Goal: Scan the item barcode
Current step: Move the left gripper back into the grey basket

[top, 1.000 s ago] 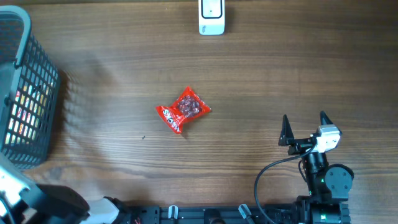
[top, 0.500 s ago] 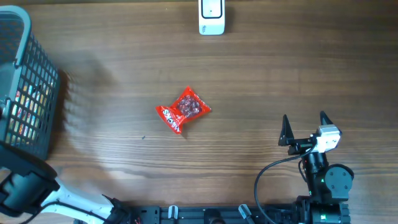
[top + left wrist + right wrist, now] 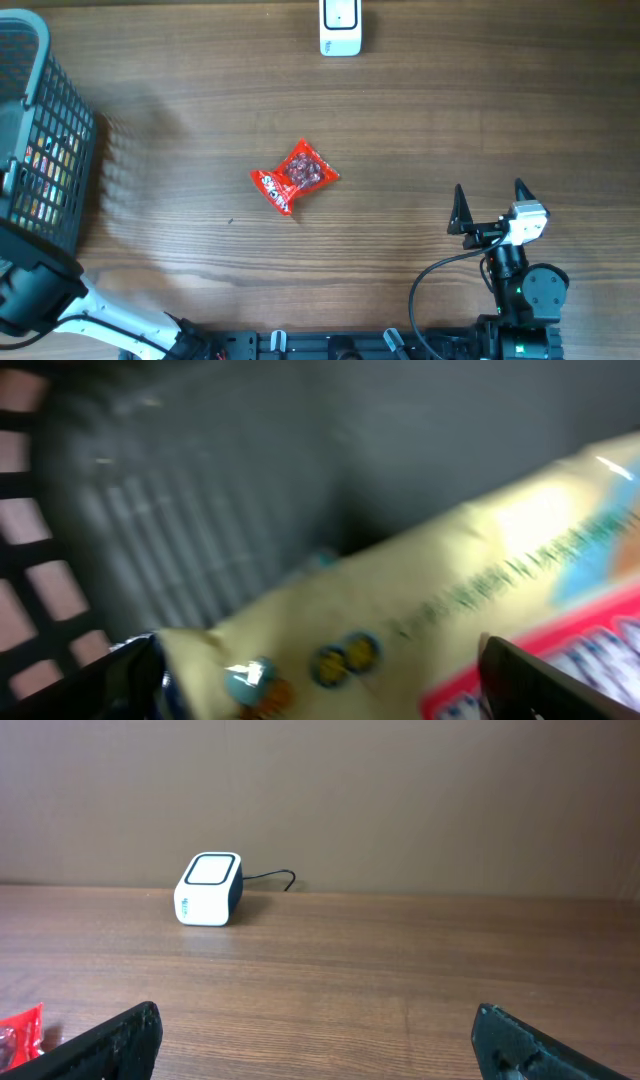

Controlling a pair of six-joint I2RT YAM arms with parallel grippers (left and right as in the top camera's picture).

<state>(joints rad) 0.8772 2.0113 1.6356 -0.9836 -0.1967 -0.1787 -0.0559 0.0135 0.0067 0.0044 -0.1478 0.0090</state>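
White left arm [image 3: 35,292] angles from the table's [image 3: 450,110] near-left corner into the grey mesh basket [image 3: 62,130], with the left gripper [image 3: 330,688] spread wide over a blurred yellow packet [image 3: 400,610]. The right gripper [image 3: 489,200] rests open at near right. Bare wood surrounds a red snack packet [image 3: 295,177] at centre. A white scanner [image 3: 340,28] sits at the far edge.

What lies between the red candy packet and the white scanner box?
Nothing: overhead, only bare wooden tabletop separates the red candy packet from the white scanner box.
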